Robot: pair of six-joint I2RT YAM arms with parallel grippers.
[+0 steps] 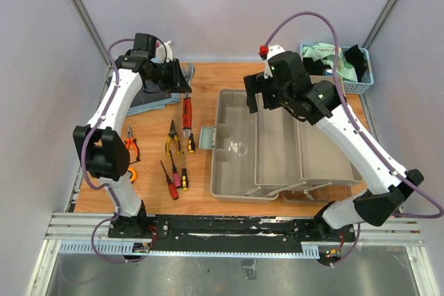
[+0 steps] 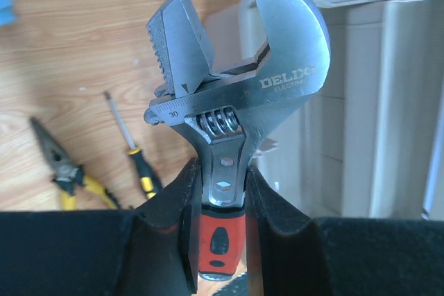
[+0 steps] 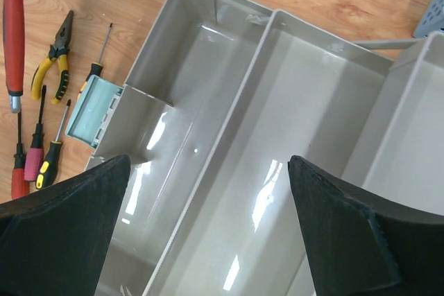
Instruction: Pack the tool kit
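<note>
Left claw (image 2: 222, 171) is pinching the red-handled wrench (image 2: 236, 95) at the neck, head sticking out ahead of me. The open toolbox (image 1: 236, 168) sits just to my right, left wall nearest. Wrench's long axis runs abt parallel w/ that long compartment, so prob a plain sideways carry. Watch the latch flap (image 1: 208, 136) on that wall. Right claw (image 3: 208, 159) hangs spread wide over the box, might crowd the far end.
</note>
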